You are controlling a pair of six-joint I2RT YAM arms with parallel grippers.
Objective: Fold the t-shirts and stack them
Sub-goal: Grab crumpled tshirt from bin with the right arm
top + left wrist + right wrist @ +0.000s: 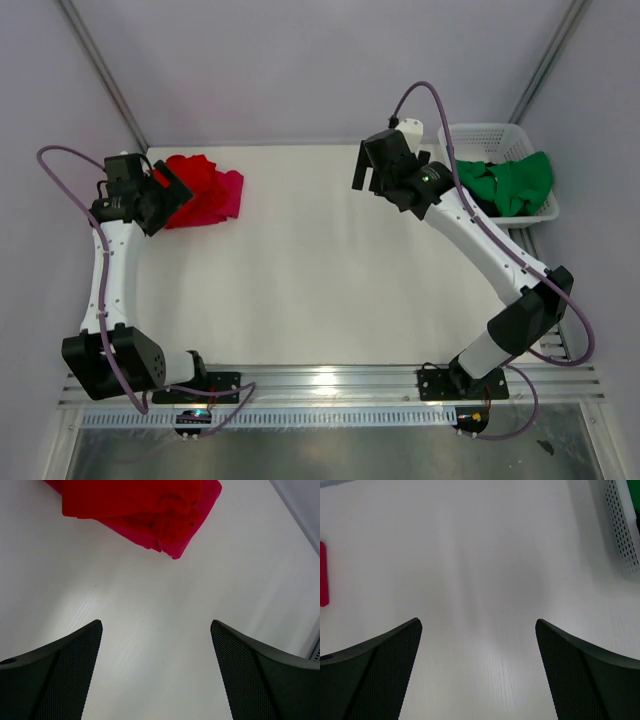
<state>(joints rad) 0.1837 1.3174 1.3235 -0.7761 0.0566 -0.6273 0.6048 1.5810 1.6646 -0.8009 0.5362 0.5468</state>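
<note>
Stack status: red t-shirt [193, 178] is lying folded on top of the magenta t-shirt [230, 198] at the far-left of the table [300, 260]. Magenta edge is showing along the right side of the pile. Green t-shirt [517, 180] is sitting bunched in the white lattice basket [480, 132] at the far-right corner, draped over the right rim. Something dark is lying under it; whether it is a shirt cannot be told.

Left gripper [170, 200] is being held wide open and empty, just beside the stack, nothing between the fingers. Right gripper [368, 172] is likewise being held wide open and empty, hanging over bare table just left of the basket.

Step in hand, as judged: the next shirt is being fetched from the basket, most likely the green one.

Notes for doing it well:
- Cloth is soft and limp, so only a single layer at a hem or shoulder should be pinched, not the whole wad.
- It should be lifted high enough for the rim to be cleared; the lattice holes are a snag risk and the light plastic basket could be dragged along.
- It should be spread flat mid-table, well apart from the stack, with both arms being used to pull the wrinkles out.
- The red/magenta pile looks loosely folded with rounded, lumpy edges, so the next shirt should be set down squarely, not slid on.
</note>
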